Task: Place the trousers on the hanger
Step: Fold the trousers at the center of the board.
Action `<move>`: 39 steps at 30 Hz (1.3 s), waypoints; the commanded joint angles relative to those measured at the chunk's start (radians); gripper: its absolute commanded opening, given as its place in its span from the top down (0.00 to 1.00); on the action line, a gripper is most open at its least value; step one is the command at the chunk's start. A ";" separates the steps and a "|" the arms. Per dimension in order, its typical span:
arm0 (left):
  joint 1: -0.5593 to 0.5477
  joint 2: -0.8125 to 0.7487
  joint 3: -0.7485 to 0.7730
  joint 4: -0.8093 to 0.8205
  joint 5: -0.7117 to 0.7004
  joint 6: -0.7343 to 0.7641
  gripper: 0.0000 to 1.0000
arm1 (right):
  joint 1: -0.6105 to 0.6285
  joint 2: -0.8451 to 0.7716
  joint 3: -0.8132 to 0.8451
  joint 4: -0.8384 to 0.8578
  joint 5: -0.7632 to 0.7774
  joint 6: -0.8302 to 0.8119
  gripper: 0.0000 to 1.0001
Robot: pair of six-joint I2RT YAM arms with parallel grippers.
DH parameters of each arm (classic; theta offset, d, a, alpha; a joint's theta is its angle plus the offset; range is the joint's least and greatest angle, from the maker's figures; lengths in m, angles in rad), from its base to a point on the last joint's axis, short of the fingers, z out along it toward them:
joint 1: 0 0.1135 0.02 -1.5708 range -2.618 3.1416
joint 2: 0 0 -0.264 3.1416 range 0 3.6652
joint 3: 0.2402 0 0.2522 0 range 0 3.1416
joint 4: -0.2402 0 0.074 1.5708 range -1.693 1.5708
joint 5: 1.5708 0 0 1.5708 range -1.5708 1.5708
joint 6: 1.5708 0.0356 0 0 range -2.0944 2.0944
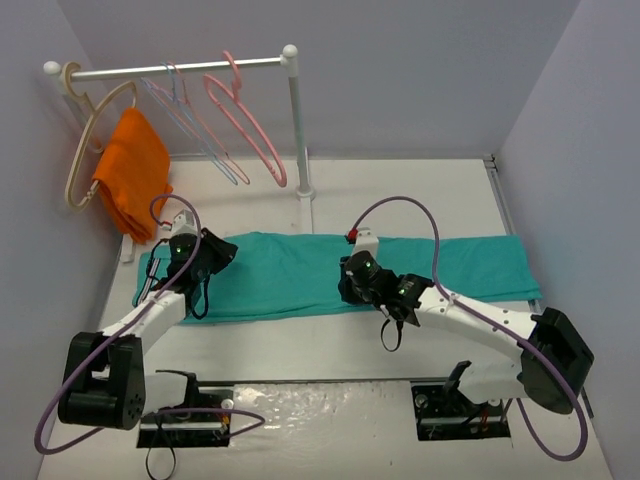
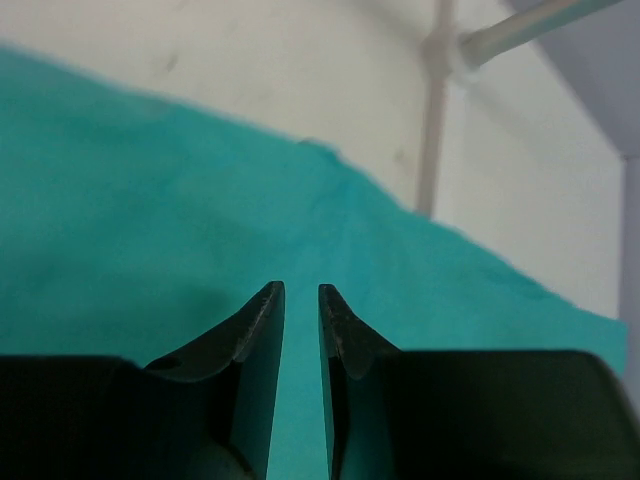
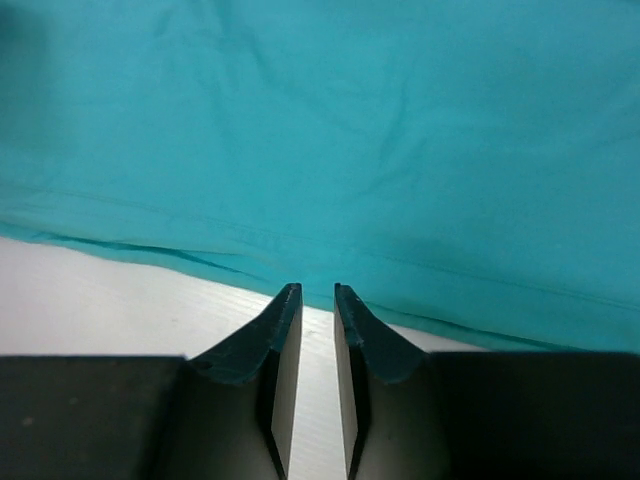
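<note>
The teal trousers (image 1: 290,275) lie flat across the table, running left to right. The salmon-pink hanger (image 1: 248,120) hangs empty on the rail at the back. My left gripper (image 1: 230,250) hovers over the left part of the trousers. In the left wrist view the gripper (image 2: 300,290) has its jaws nearly together, with only teal cloth (image 2: 150,200) below the thin gap. My right gripper (image 1: 345,282) is at the middle of the trousers' near edge. In the right wrist view the gripper (image 3: 316,290) has its jaws nearly together over bare table, just short of the hem (image 3: 330,150). Neither gripper holds anything.
A white clothes rack (image 1: 298,130) stands behind the trousers; its post shows in the left wrist view (image 2: 433,130). An orange cloth (image 1: 135,185) hangs on a thick beige hanger (image 1: 80,160) at the rail's left. Pale blue and pink thin hangers (image 1: 195,125) hang between. Walls close in on both sides.
</note>
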 commanded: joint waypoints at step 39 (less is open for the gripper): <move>-0.191 0.328 0.306 -0.833 -0.363 0.074 0.18 | -0.219 0.384 0.180 -0.084 0.139 -0.078 0.34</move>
